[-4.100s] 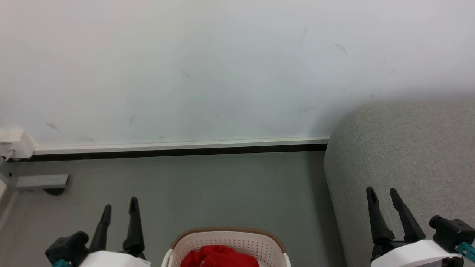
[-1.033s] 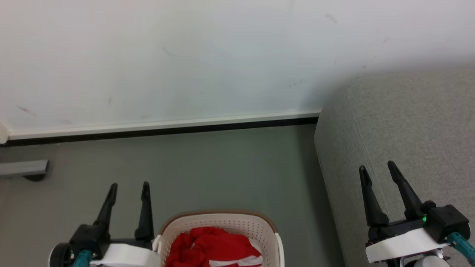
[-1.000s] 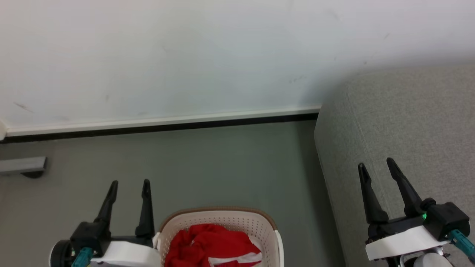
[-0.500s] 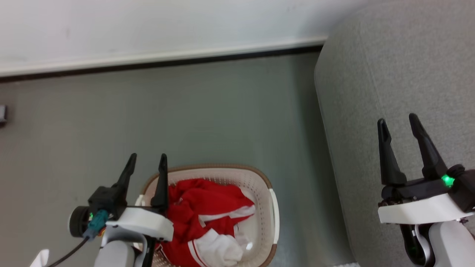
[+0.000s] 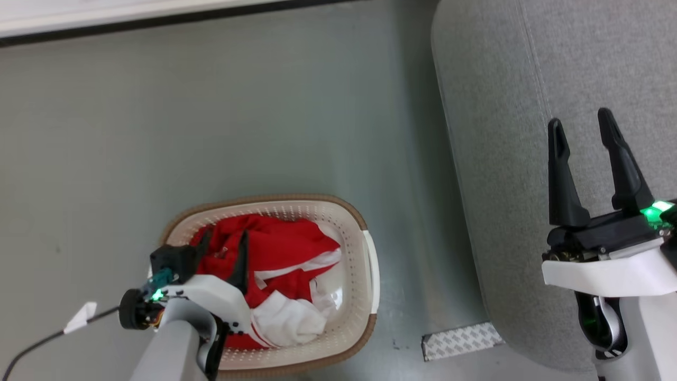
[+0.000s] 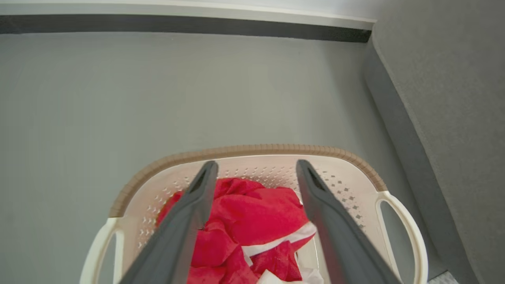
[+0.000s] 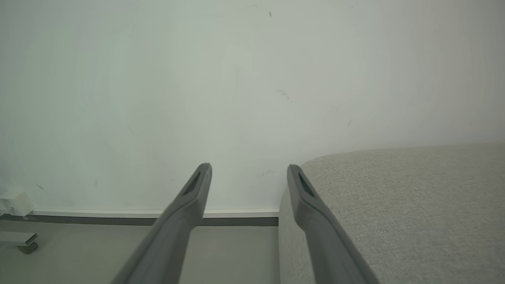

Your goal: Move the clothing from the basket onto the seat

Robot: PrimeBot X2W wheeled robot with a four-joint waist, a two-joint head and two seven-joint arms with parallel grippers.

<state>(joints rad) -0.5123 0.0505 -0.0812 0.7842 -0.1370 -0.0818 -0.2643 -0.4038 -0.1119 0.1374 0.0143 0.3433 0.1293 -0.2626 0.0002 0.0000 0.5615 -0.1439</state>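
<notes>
The cream basket (image 5: 367, 264) with its brown rim stands on the grey floor, left of the seat. Red clothing (image 5: 285, 246) with white panels lies heaped inside it. My left gripper (image 5: 226, 236) hangs open over the basket's left half, its fingers above the red fabric and holding nothing. In the left wrist view the same open gripper (image 6: 257, 163) frames the clothing (image 6: 256, 213) and the basket's far rim (image 6: 252, 150). My right gripper (image 5: 579, 117) is open and empty above the grey seat (image 5: 492, 106). The right wrist view has that gripper (image 7: 248, 166) at the seat's rounded end (image 7: 414, 197).
A white wall with a dark baseboard (image 5: 158, 18) runs along the far side. Open grey floor (image 5: 238, 106) lies between it and the basket. A patterned strip (image 5: 459, 341) lies on the floor by the seat's corner. A white wall box (image 7: 14, 203) sits far left.
The head camera has tipped down, so the wall has slid up almost out of the picture. My left gripper has come in over the basket, above the clothing. Both grippers remain open.
</notes>
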